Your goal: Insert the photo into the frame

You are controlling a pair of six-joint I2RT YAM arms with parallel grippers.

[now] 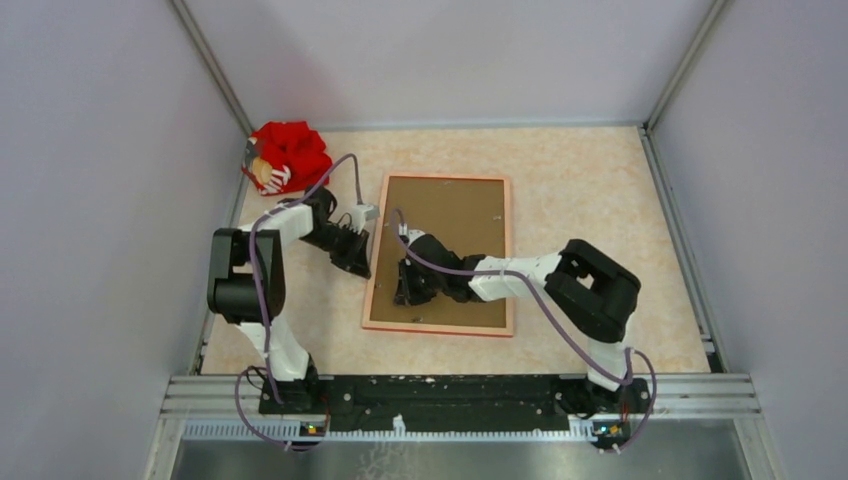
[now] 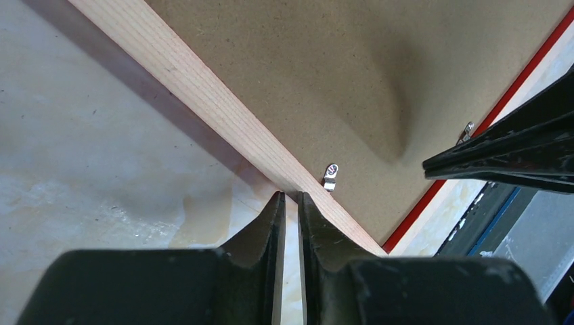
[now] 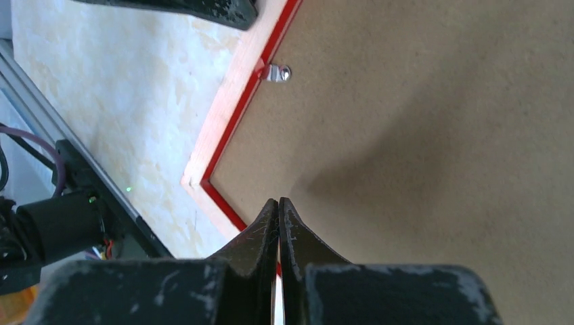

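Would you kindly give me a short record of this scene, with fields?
frame: lying back up on the table
backing panel: seated in the frame
photo: not visible in any view
left gripper: jaws nearly shut, at the frame's left rail
right gripper: jaws shut, over the panel's near-left corner
red bundle: far-left corner of the table
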